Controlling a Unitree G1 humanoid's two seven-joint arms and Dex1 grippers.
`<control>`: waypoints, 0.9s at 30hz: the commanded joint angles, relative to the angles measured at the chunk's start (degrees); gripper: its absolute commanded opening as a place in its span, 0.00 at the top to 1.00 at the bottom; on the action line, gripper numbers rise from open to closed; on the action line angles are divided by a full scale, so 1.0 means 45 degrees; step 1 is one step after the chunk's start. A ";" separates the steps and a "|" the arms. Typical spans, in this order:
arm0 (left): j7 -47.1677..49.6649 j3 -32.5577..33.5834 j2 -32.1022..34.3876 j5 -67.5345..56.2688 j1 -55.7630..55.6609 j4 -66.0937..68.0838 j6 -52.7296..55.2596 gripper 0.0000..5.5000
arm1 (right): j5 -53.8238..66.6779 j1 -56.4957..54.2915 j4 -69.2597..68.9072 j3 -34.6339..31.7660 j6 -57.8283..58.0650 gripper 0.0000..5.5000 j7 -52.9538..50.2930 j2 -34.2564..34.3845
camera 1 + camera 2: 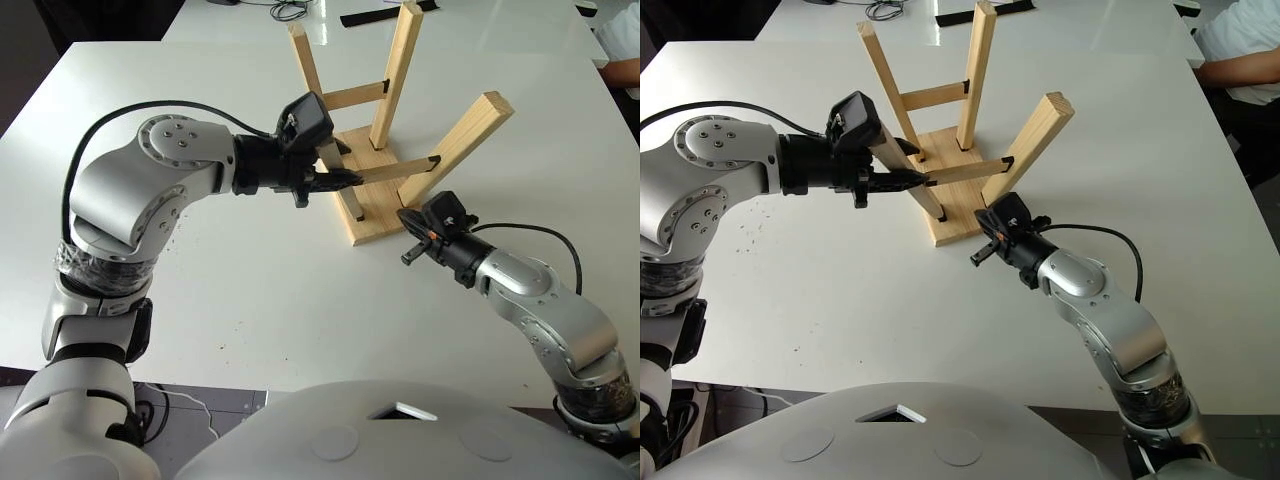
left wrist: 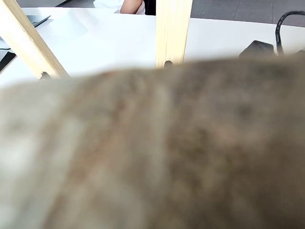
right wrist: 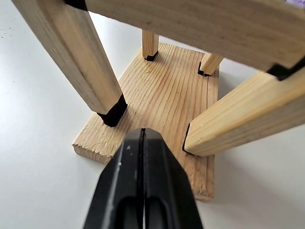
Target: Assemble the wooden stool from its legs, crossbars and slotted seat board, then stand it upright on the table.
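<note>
Four legs, two visible crossbars and one seat board, joined into a single stool (image 1: 385,150).

Position: stool at twelve o'clock on the white table (image 1: 200,300), upside down. The seat board (image 3: 167,95) lies flat on the table and the legs point upward.

Joints: legs are seated in dark-edged slots of the board. The near crossbar (image 1: 395,172) bridges the two near legs and the far crossbar (image 1: 355,96) the two far ones. The near-right leg (image 1: 465,135) leans markedly toward two o'clock.

Left gripper (image 1: 338,180): at nine o'clock of the stool, against the near-left leg (image 3: 76,52) where the near crossbar meets it. Whether it has hold of the wood cannot be told.

Right gripper (image 3: 143,136): at five o'clock of the seat board, just beside its near edge. The jaws are pressed fully together, holding nothing and aimed at the board.

Status (judged): assembly looks complete; turning upright is not yet done.

Hazards (judged):
- Lifting by one leg or crossbar may pull a push-fit joint out of its slot.
- A closed gripper nudging the board edge may slide the stool instead of tipping it.
- The splayed leg may catch the table during the turn and topple the piece.
</note>
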 commanded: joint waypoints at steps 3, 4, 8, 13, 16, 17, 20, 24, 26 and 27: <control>-0.0645 -0.1111 -0.0256 0.0051 0.0517 0.1352 0.0322 0.63 | -0.0715 -0.0007 0.0793 0.0558 -0.0935 1.00 -0.0406 0.1391; -0.0717 -0.1177 -0.0232 0.0124 0.0474 0.1466 0.0224 0.63 | -0.0796 0.0004 0.0930 0.0570 -0.1121 1.00 -0.0450 0.1635; -0.0961 -0.1533 -0.0071 0.0468 0.0470 0.1521 -0.0165 0.63 | -0.1433 -0.0160 0.1954 0.0527 -0.2077 1.00 -0.0763 0.2462; -0.1173 -0.1860 -0.0011 0.0743 0.0470 0.1633 -0.0548 0.63 | -0.1803 -0.0247 0.2890 0.0454 -0.3532 1.00 -0.0686 0.3399; -0.1268 -0.1924 -0.0017 0.0831 0.0391 0.1782 -0.0680 0.63 | -0.0986 -0.0156 0.2575 0.0062 -0.3925 1.00 -0.0340 0.4144; -0.1303 -0.1930 -0.0028 0.0867 0.0365 0.1837 -0.0715 0.63 | -0.0691 -0.0116 0.2405 -0.0122 -0.3915 1.00 -0.0261 0.4338; -0.1349 -0.1941 -0.0060 0.0989 0.0342 0.2016 -0.0851 0.63 | -0.0199 0.0015 0.2175 -0.0474 -0.3906 1.00 -0.0025 0.4549; -0.1400 -0.1950 -0.0082 0.1092 0.0321 0.2205 -0.0995 0.63 | 0.0087 0.0426 0.2178 -0.0712 -0.3925 1.00 0.0355 0.4436; -0.1524 -0.1976 -0.0065 0.1163 0.0270 0.2369 -0.1123 0.63 | -0.0276 0.0746 0.2245 -0.0508 -0.3988 1.00 0.0773 0.3802; -0.1625 -0.1994 -0.0045 0.1195 0.0215 0.2500 -0.1198 0.63 | -0.0346 0.0934 0.2144 -0.0501 -0.4016 1.00 0.1195 0.3300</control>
